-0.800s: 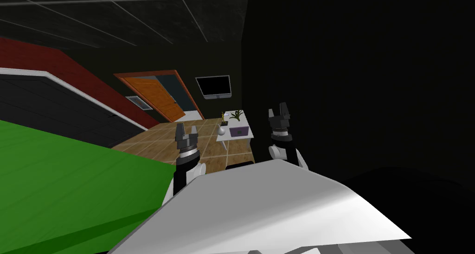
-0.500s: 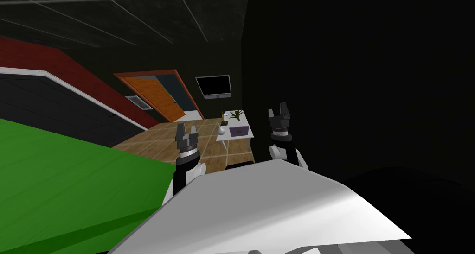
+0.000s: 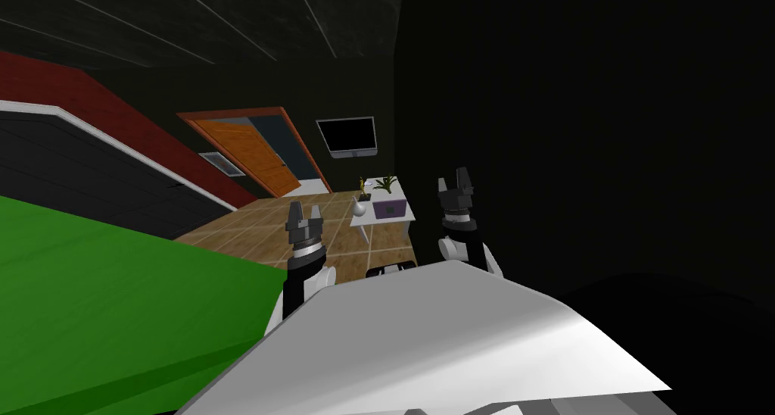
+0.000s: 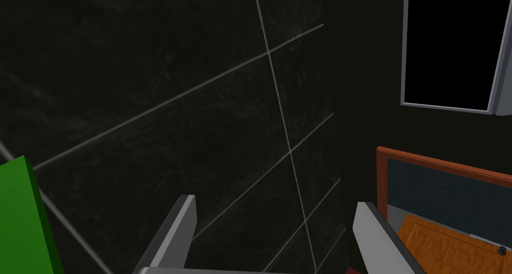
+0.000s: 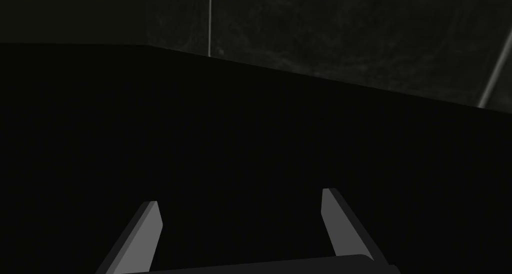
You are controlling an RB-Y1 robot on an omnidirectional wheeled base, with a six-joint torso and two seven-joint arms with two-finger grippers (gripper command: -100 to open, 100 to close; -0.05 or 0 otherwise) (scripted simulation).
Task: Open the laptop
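The laptop (image 3: 389,209), a small purple slab, lies on a white desk (image 3: 365,219) just above the middle of the head view, well apart from both arms. It is too small to tell how its lid stands. Just left of it on the desk stands a white vase (image 3: 359,207), and above it in the frame, at the desk's far end, sits a green plant (image 3: 385,183). A dark screen (image 3: 347,136) hangs on the wall above the desk, with an orange door (image 3: 261,160) to its left. A green surface (image 3: 113,304) takes up the lower left. The left pincer (image 3: 304,210) is raised left of centre; the right pincer (image 3: 453,180) is right of centre, slightly higher. In the wrist views the left pincer's fingers (image 4: 176,235) and the right pincer's fingers (image 5: 145,231) stand wide apart, gripping nothing.
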